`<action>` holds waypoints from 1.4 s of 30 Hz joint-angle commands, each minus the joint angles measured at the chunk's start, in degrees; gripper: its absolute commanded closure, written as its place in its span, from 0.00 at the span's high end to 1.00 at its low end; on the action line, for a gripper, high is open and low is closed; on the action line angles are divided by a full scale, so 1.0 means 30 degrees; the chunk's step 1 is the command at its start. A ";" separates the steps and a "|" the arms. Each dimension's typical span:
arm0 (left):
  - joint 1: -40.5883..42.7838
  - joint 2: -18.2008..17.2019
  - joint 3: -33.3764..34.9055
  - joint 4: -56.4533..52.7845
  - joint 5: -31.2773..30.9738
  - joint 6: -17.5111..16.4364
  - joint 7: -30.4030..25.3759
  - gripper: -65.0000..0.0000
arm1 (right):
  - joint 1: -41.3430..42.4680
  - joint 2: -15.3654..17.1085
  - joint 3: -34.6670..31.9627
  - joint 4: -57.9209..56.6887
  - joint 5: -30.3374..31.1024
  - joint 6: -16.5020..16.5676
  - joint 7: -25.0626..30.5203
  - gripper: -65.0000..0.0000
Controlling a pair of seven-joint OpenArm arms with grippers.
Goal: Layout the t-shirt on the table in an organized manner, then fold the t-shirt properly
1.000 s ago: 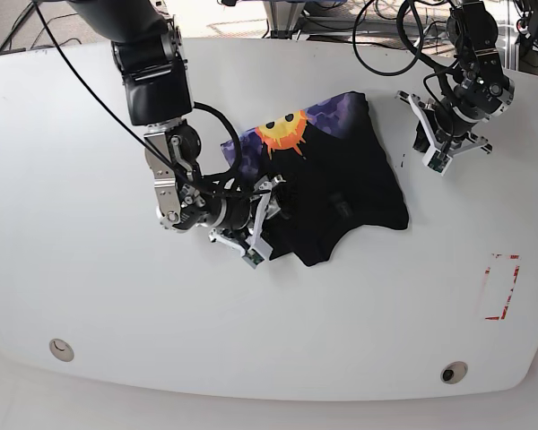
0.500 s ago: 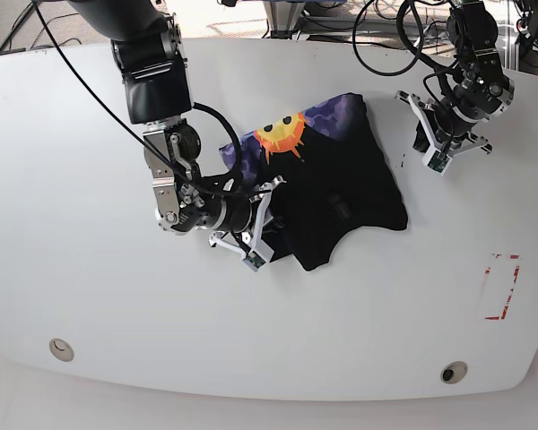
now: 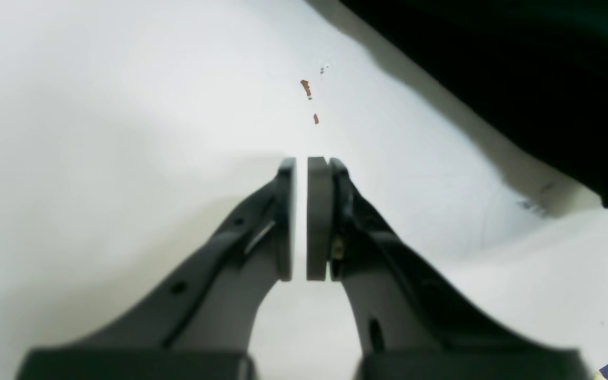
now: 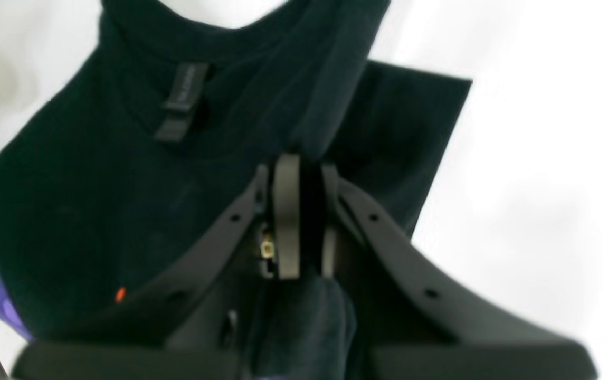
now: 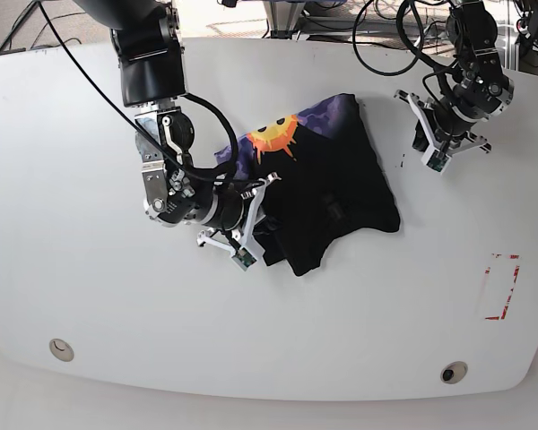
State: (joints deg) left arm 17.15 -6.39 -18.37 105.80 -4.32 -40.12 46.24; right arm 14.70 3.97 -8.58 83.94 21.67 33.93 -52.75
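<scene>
The right pincer [image 4: 298,221] has just clamped on the t-shirt [image 5: 327,193] edge and lifted it slightly (still bunched mid-bench [image 5: 90,296]). The left pincer [image 3: 306,219], pressed together, holds nothing beside it.

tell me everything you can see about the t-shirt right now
The t-shirt is soft black cloth, crumpled in a bunched heap mid-table, not laid flat. A purple patch with an orange-yellow sun print shows at its far edge. The neckline with its small grey label faces up in the right wrist view. The right gripper is shut on a fold at its edge; the left gripper is shut beside it on nothing.
</scene>
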 commanded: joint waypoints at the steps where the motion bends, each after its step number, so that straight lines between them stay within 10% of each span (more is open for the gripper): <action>1: -0.0104 -0.0140 -0.0045 0.0265 -0.0187 0.0039 -0.0365 0.03 | 0.0302 0.0333 0.0061 0.0459 0.0351 -0.0014 0.0456 0.07; 42: -0.0133 -0.0140 -0.0016 0.0265 -0.0187 0.0039 -0.0365 0.03 | -0.1105 0.1242 0.2317 0.3155 0.0351 -0.0044 0.0837 0.07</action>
State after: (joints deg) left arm 17.02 -6.39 -18.33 105.71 -4.29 -40.10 46.24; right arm 10.35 6.92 -1.91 90.21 21.52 33.78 -51.59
